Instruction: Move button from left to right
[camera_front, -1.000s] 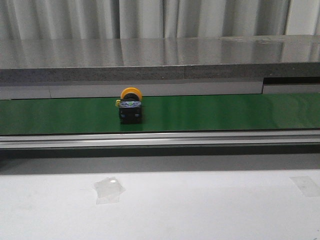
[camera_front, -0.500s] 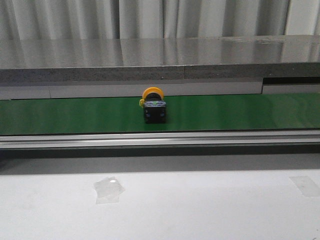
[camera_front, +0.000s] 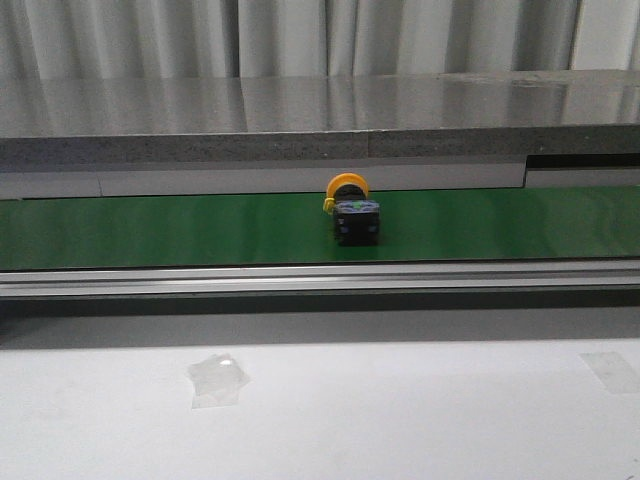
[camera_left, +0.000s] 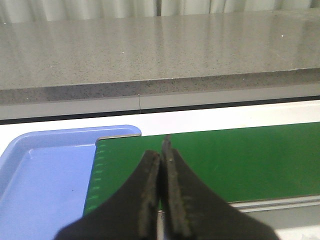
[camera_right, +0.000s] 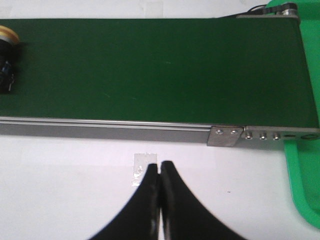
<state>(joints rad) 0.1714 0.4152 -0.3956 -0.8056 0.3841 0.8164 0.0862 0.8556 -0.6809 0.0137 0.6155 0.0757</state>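
The button (camera_front: 352, 210), with a yellow-orange round cap and a dark blocky body, stands on the green belt (camera_front: 150, 230) a little right of the middle in the front view. Its edge also shows at the border of the right wrist view as the button (camera_right: 6, 60). My left gripper (camera_left: 163, 150) is shut and empty, over the belt's left end beside a blue tray (camera_left: 45, 175). My right gripper (camera_right: 160, 167) is shut and empty above the white table, on the near side of the belt's right end. Neither gripper appears in the front view.
A metal rail (camera_front: 320, 278) runs along the belt's near side. A grey stone ledge (camera_front: 320, 120) stands behind the belt. A green bin (camera_right: 302, 180) sits at the belt's right end. Clear tape patches (camera_front: 217, 380) lie on the white table.
The button has travelled to the right along the belt, from left of centre to right of centre. No arm shows in the front view at any time.
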